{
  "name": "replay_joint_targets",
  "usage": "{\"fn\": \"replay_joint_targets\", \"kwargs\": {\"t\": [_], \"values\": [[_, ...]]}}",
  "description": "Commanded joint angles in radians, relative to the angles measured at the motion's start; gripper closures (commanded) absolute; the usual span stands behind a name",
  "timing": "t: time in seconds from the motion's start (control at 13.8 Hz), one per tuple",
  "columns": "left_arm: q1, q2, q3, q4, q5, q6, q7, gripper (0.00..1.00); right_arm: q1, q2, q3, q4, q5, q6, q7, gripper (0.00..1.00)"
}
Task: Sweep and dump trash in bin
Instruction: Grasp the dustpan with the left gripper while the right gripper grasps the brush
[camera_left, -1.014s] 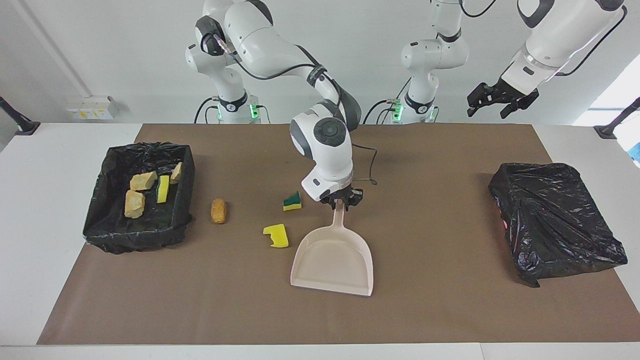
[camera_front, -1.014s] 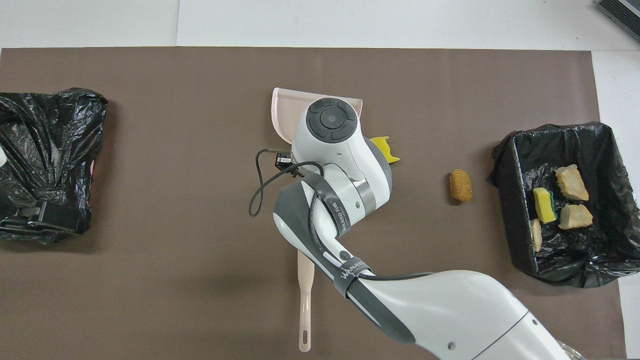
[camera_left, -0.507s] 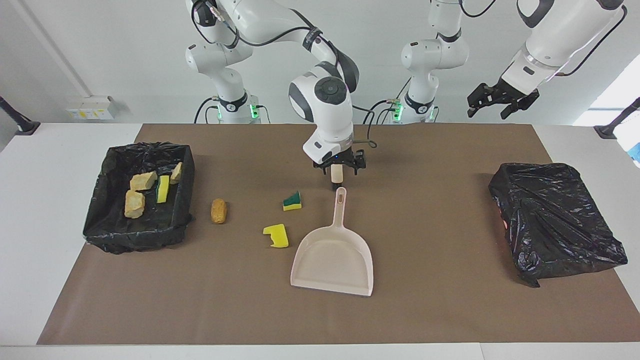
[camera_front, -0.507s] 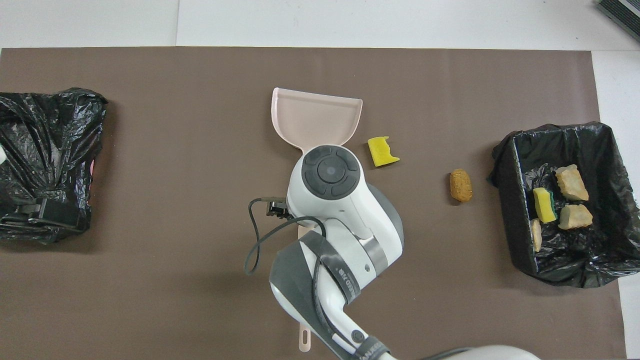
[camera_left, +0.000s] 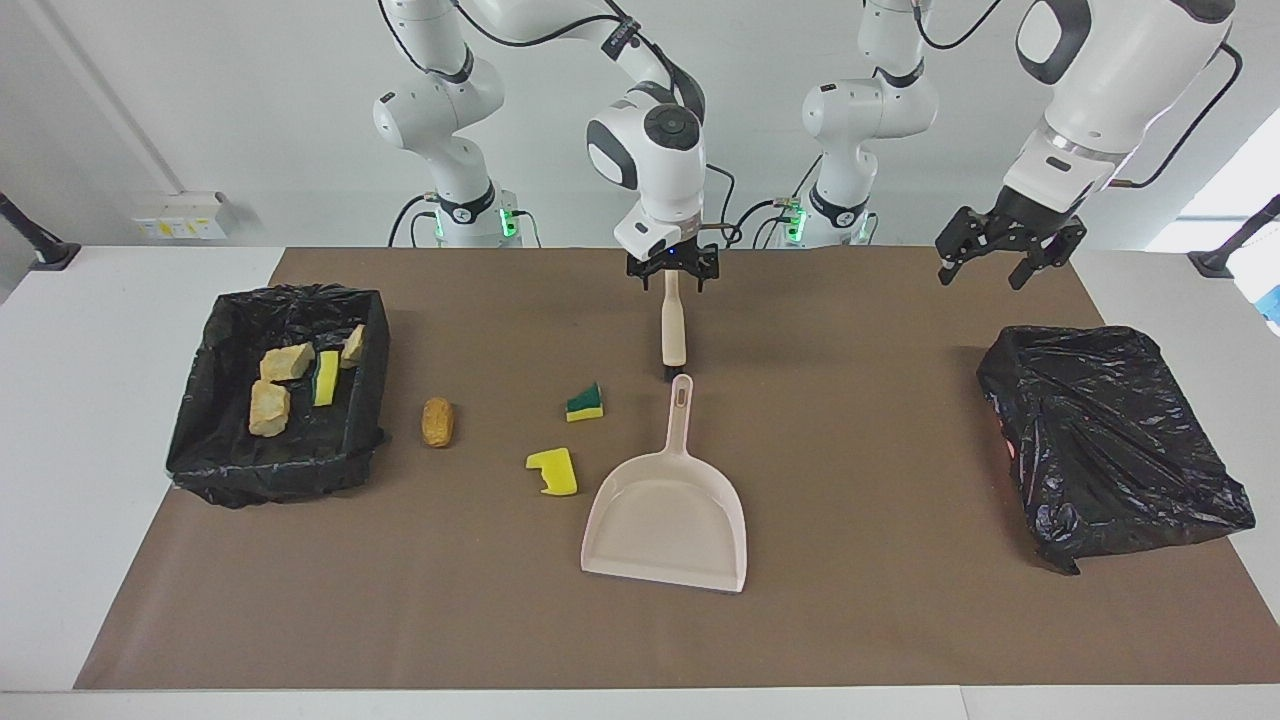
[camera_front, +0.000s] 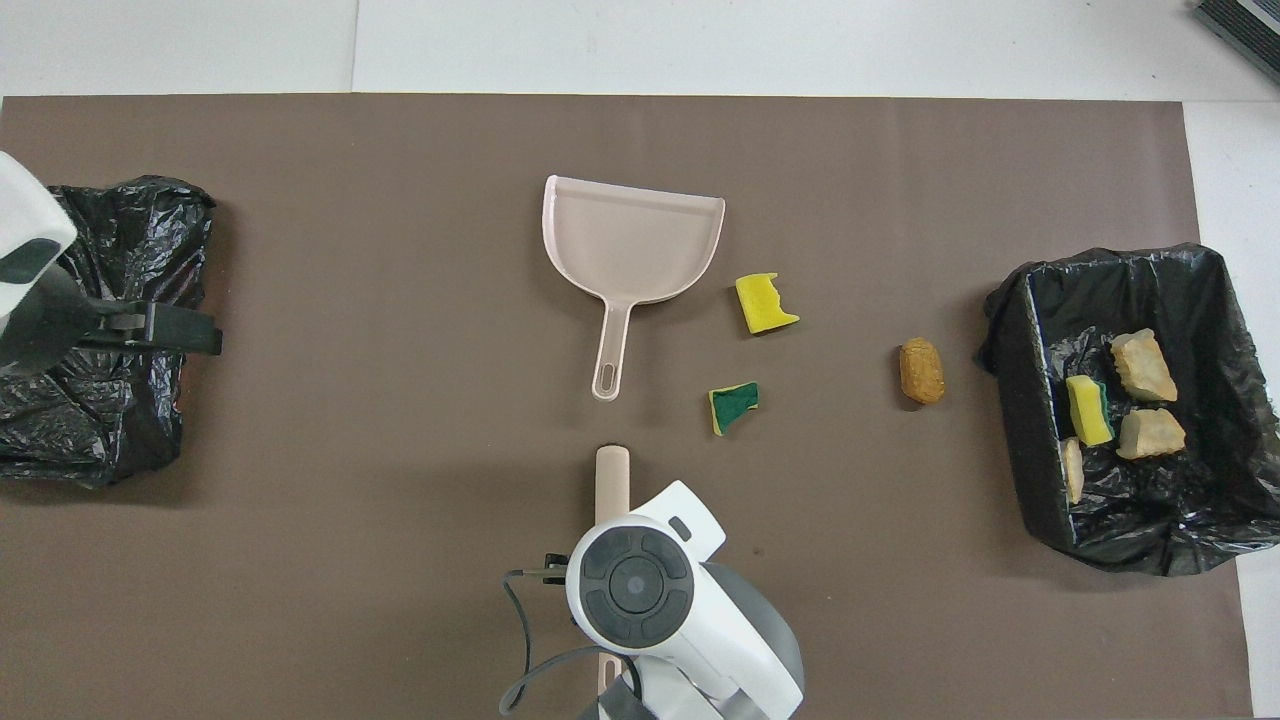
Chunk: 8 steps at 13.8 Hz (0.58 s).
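my right tool hangs over the brush, which lies flat on the brown mat with its handle pointing toward my bases; the fingers are spread wide over the brush's middle, and i cannot tell whether they touch it. the brush lies just nearer to me than the beige dustpan, its end almost meeting the dustpan's handle tip, and the pan's open mouth faces away from me. my left tool waits in the air with its fingers spread and nothing in them, above the counter by the crumpled black bag at my left arm's end. three scraps lie loose on the mat, toward my right arm's end from the dustpan: the green-topped sponge wedge beside the dustpan's handle, the yellow sponge chunk just beside the pan's wall, and the brown oval nugget near the bin. the black-lined bin at my right arm's end holds four scraps: three tan bread-like pieces and a yellow sponge strip with a green edge.
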Motion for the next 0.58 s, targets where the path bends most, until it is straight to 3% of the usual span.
{"fn": "replay_joint_targets", "kwargs": {"t": [0.0, 0.14, 0.51], "values": [[-0.073, 0.138, 0.006, 0.168, 0.040, 0.002, -0.034, 0.00, 0.035, -0.042, -0.001, -0.103, 0.022, 0.083, 0.058, 0.12], [-0.126, 0.228, 0.006, 0.274, 0.058, 0.002, -0.108, 0.00, 0.041, -0.039, -0.001, -0.126, 0.022, 0.094, 0.061, 0.16], [-0.262, 0.344, 0.009, 0.323, 0.081, 0.096, -0.255, 0.00, 0.061, -0.019, -0.001, -0.132, 0.043, 0.097, 0.056, 0.33]]}}
